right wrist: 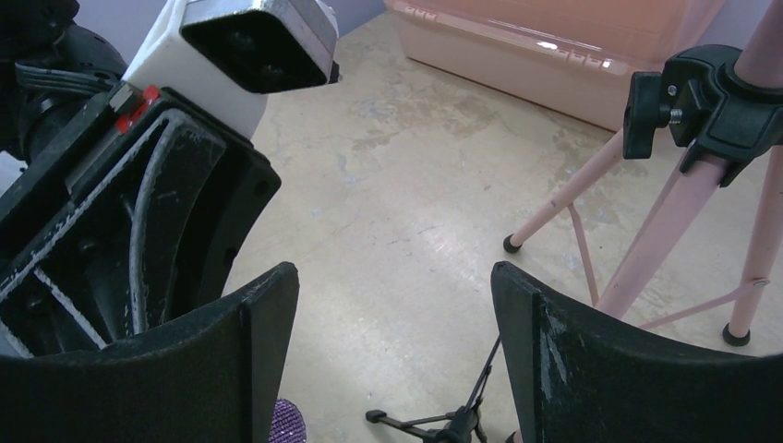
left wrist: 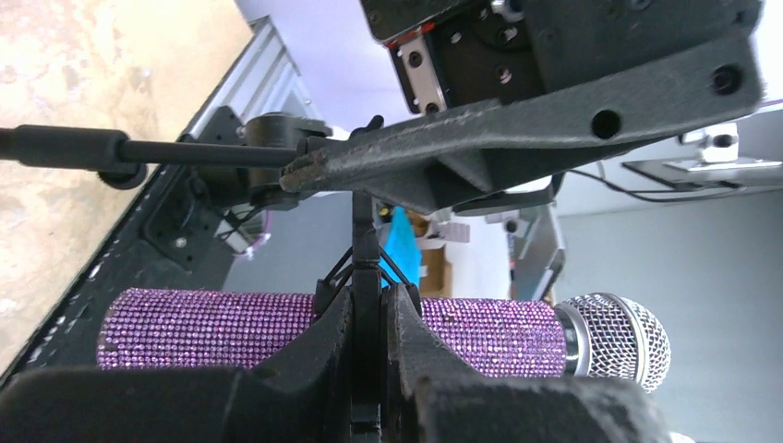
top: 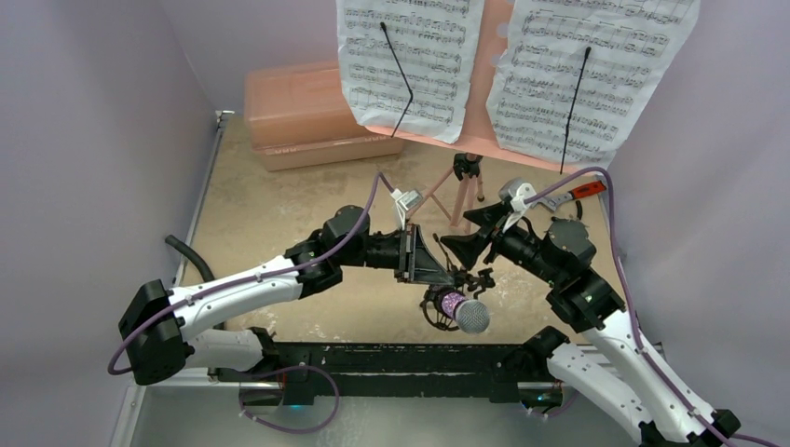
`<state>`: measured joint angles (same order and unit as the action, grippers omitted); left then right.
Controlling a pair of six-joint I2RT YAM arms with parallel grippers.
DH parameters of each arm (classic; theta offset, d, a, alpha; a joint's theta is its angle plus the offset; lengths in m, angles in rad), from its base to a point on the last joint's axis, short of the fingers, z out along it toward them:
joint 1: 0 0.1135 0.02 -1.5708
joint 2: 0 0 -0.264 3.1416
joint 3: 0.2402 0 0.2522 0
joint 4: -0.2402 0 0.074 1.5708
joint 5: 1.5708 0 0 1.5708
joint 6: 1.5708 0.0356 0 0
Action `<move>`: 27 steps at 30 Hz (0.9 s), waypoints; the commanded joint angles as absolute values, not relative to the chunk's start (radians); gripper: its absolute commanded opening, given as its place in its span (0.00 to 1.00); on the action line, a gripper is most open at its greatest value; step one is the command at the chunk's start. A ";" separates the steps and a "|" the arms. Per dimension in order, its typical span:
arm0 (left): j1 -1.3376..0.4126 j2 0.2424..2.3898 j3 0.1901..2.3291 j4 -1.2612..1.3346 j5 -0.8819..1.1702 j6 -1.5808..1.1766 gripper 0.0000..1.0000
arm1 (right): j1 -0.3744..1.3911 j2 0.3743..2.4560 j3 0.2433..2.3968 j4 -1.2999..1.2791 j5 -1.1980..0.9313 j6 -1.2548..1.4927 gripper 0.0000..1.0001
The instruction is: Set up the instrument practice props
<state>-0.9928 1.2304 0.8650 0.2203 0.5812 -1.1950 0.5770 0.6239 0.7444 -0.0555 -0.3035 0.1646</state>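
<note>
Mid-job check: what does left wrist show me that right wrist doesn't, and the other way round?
Left wrist only: the left hand shut on the mic stand's thin stem, and the whole purple microphone lying crosswise. Right wrist only: the right hand open, the pink music stand's legs, the salmon case. Both: the mic stand, the microphone (just a sliver in right wrist) and the table.

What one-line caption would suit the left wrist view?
Left gripper shut on the black mic stand, with the purple glitter microphone crosswise just beyond.
</note>
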 commanded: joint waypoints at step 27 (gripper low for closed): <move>-0.902 1.247 0.569 0.859 0.530 -1.696 0.00 | 0.581 0.607 0.790 -0.031 -0.289 0.183 0.79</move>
<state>-0.9203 1.2282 0.5625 0.8036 0.5369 -1.6505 0.5770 0.6083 0.7444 -0.0566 -0.3035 0.1734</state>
